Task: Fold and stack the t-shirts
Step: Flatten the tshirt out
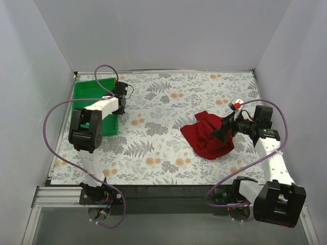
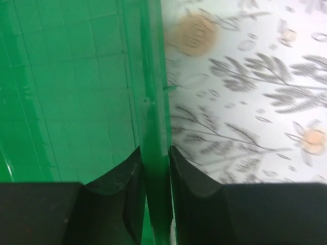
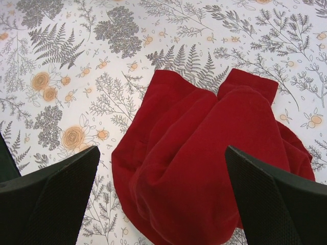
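The dark red t-shirt [image 1: 206, 136] lies crumpled in a heap on the flowered tablecloth, right of centre. My right gripper [image 1: 225, 130] hovers over its right side, open wide. In the right wrist view the t-shirt [image 3: 204, 153] fills the gap between the two spread fingers, and the gripper [image 3: 162, 151] touches nothing. My left gripper [image 1: 120, 95] is at the far left, at the right wall of a green bin [image 1: 88, 92]. In the left wrist view that gripper [image 2: 156, 171] is part open around the bin's thin green wall [image 2: 152, 102], one finger inside and one outside.
The green bin stands at the back left corner of the table, with white walls close on the left, back and right. Purple cables loop from both arms. The table's dark front edge [image 1: 163, 190] runs along the bottom.
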### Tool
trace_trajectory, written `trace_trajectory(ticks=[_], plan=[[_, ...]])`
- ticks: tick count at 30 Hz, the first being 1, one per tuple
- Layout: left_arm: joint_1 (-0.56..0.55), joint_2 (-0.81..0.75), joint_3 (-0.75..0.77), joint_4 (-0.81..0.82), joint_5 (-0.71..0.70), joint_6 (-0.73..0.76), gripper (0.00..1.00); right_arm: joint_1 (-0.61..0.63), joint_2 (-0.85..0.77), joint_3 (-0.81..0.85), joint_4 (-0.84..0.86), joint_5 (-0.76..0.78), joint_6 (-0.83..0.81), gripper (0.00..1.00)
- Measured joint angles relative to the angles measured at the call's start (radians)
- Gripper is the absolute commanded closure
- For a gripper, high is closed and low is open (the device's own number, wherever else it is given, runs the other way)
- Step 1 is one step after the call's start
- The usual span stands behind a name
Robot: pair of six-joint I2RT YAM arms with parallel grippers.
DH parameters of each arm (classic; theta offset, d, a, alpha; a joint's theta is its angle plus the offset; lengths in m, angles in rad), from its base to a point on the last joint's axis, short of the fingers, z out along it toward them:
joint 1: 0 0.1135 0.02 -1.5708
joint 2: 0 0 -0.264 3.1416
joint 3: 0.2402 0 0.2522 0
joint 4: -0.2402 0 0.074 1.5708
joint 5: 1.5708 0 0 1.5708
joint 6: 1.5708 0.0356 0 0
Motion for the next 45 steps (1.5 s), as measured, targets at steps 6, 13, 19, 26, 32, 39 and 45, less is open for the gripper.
trace_trajectory(ticks=[6, 13, 19, 26, 32, 39, 45], plan=[[0.081, 0.02, 0.028, 0.035, 0.031, 0.071, 0.74, -0.001, 0.014, 0.0, -0.001, 0.0, -0.001, 0.02], [0.122, 0.13, 0.129, 0.059, 0.046, 0.136, 0.59, -0.008, 0.02, 0.0, -0.001, -0.001, -0.001, 0.02], [0.135, 0.161, 0.186, 0.071, 0.043, 0.156, 0.5, -0.015, 0.027, 0.0, -0.001, -0.008, -0.001, 0.02], [0.145, 0.158, 0.179, 0.082, 0.039, 0.155, 0.61, -0.015, 0.031, 0.0, -0.001, -0.014, -0.001, 0.02], [0.145, 0.134, 0.132, 0.106, 0.035, 0.167, 0.73, -0.015, 0.031, 0.0, -0.001, -0.019, -0.001, 0.02], [0.147, 0.124, 0.118, 0.116, 0.079, 0.185, 0.74, -0.015, 0.031, 0.0, -0.001, -0.023, -0.001, 0.02], [0.151, 0.124, 0.118, 0.127, 0.116, 0.211, 0.74, -0.016, 0.031, 0.0, -0.001, -0.023, -0.001, 0.02]])
